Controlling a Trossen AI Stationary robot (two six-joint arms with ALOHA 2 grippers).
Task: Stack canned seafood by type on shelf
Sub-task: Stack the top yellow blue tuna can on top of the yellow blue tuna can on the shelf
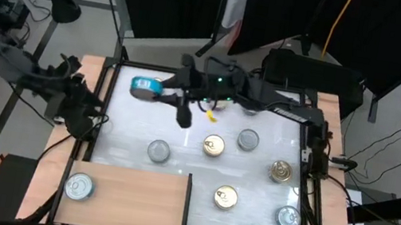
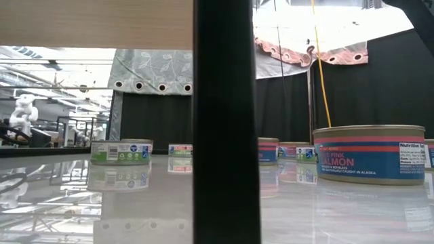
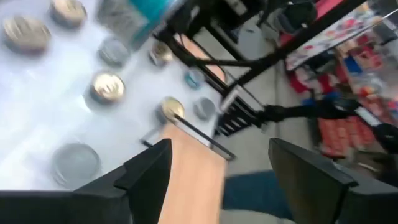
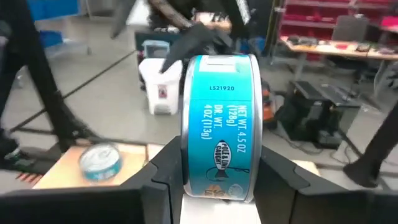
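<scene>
Tins (image 1: 226, 198) lie scattered on the desk (image 1: 180, 138); one sits on the shelf (image 1: 80, 186). Right tool (image 4: 219, 180) grips a teal tin (image 4: 219, 124) on edge; left tool (image 3: 217, 168) stands wide.

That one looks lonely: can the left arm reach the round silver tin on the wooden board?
Probably yes: the open left gripper is near the light-brown wooden board, with nothing between it and the round silver tin.

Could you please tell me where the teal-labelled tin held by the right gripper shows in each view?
High view: teal tin at the table's far left, above the white top.
Low view: not identifiable.
Left wrist view: blurred teal shape at the upper edge.
Right wrist view: centre, on edge.
Shared landmark: the wooden shelf.
</scene>
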